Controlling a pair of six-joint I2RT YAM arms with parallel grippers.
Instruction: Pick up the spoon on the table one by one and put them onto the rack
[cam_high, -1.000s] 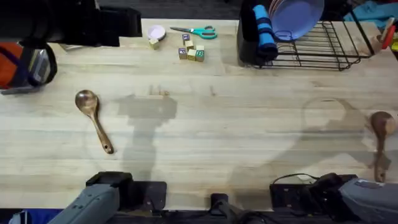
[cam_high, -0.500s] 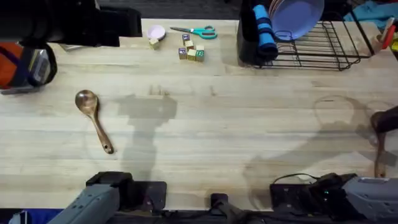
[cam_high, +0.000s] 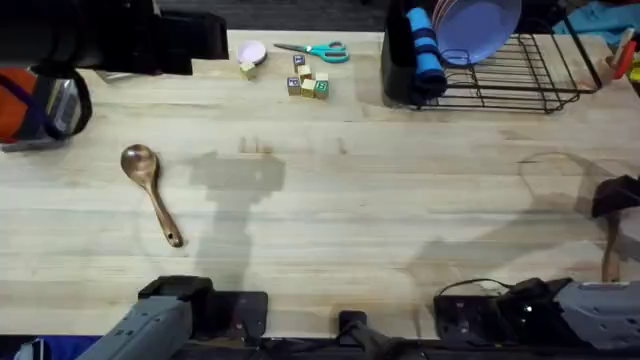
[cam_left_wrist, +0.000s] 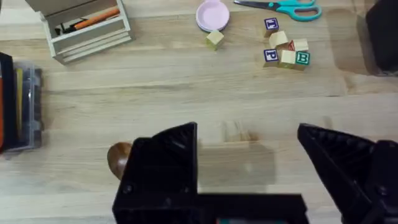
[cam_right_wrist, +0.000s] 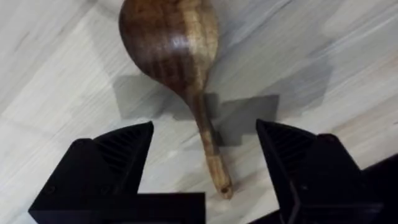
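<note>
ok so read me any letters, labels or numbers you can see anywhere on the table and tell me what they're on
"I" on a wooden letter block.
"P" on the block below it.
"B" on the green-edged block.
A red mark on the middle block is too blurred to read.
The clear container at the table's edge shows no readable text.

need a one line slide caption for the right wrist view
Right gripper open, its fingers straddling the handle of a wooden spoon lying flat on the table.
</note>
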